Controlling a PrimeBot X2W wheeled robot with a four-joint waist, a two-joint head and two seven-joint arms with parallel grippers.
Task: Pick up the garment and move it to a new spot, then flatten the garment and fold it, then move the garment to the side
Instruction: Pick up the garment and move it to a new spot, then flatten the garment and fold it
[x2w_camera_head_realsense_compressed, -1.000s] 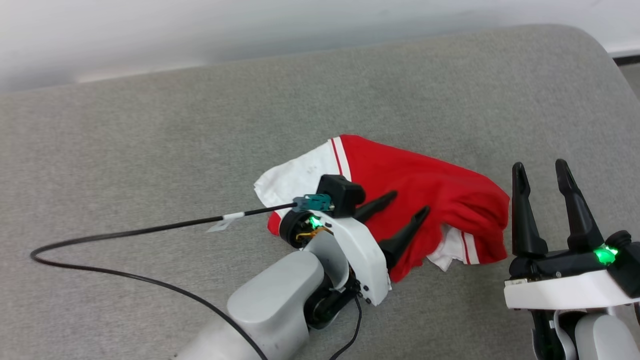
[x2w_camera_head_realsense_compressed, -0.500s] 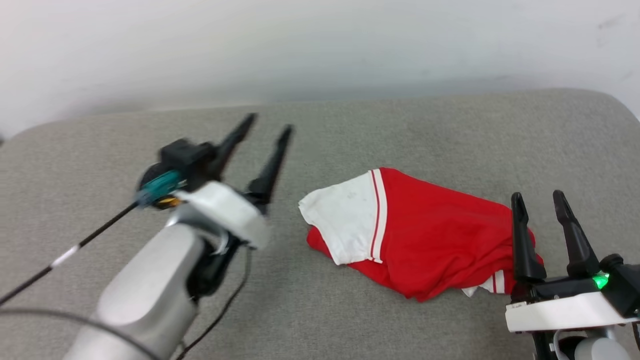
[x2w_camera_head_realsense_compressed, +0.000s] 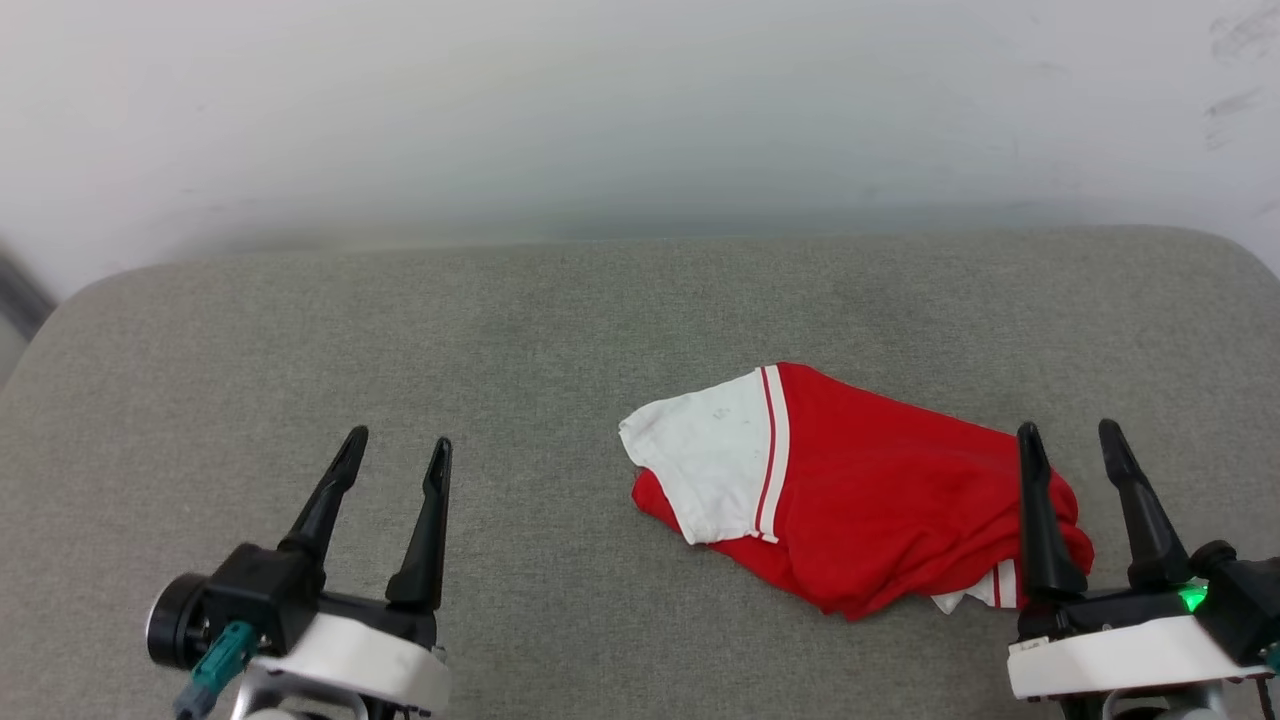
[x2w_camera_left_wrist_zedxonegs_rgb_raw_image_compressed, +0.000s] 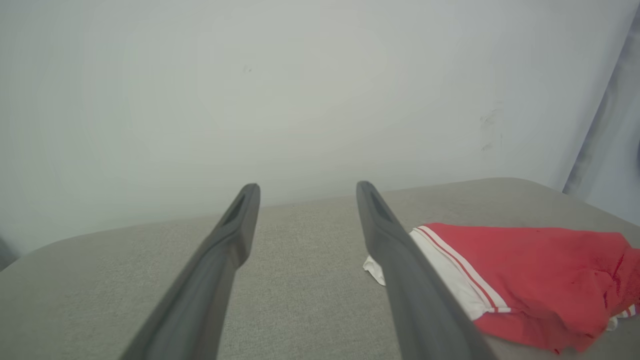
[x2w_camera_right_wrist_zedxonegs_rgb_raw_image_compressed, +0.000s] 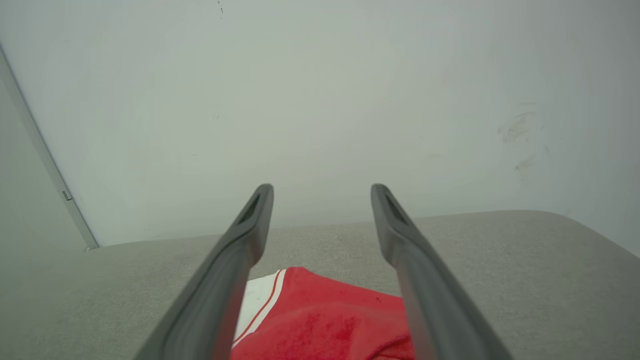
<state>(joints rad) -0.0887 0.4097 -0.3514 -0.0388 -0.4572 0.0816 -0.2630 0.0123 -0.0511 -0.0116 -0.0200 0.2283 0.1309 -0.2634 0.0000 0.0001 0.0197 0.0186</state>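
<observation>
Garment of red fabric lies in a crumpled heap on a grey cushioned surface, right of centre in the head view, with a plain pale wall behind. One white sleeve faces up at its left end, edged by red-white stripe trim. A scrap of white with the same trim peeks out under the near right corner. No lettering shows.

Left gripper hovers high at the near left, well apart from the cloth, its two dark fingers spread wide and empty. Right gripper sits at the near right, also spread and holding nothing, with its fingers in front of the heap's right end. They do not touch the cloth. The right wrist view looks between its own open fingers down at red folds.

The garment is bunched, not flat, so the work appears to be at a pick or the start of spreading. A good grasp probably takes one clear edge per gripper: the white sleeve's free corner for the left, and the trimmed corner for the right. Thin fabric doubles easily, so pinching a single layer and drawing the two grips apart should open the heap rather than drag it along as a lump.
</observation>
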